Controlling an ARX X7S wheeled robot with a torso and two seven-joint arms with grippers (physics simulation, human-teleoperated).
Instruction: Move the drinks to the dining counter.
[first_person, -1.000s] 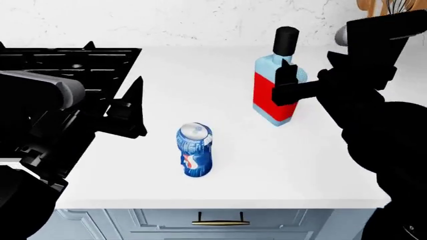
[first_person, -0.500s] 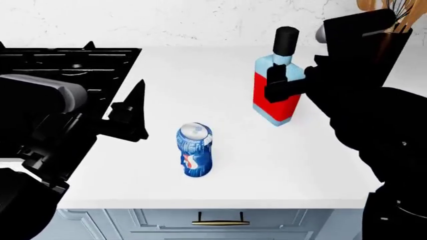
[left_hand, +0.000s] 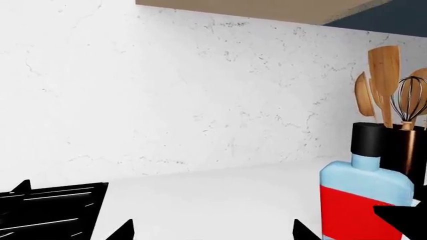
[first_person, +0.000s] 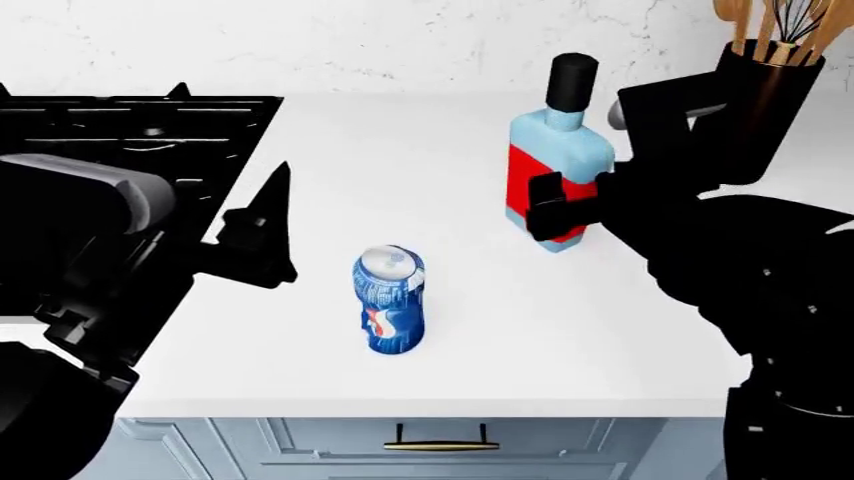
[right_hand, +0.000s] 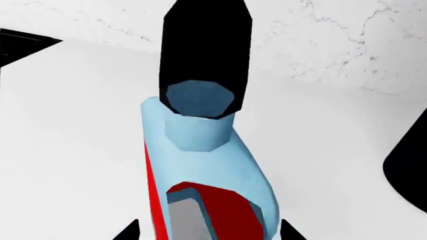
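Bottle (first_person: 554, 170) is stood upright on the counter (first_person: 534, 330), cap up, flanked by the right end effector (first_person: 554, 215), spread wide; left end effector (first_person: 260, 235) likewise wide.

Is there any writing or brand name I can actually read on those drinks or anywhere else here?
No text can be read in any view.
Blue can: a red, white and blue round emblem and pale patterning show on its side, but no legible letters.
Light-blue bottle: its red label is plain, with no words visible; the right wrist view shows only a blank grey patch on it.
Gas hob and black utensil holder: no markings.
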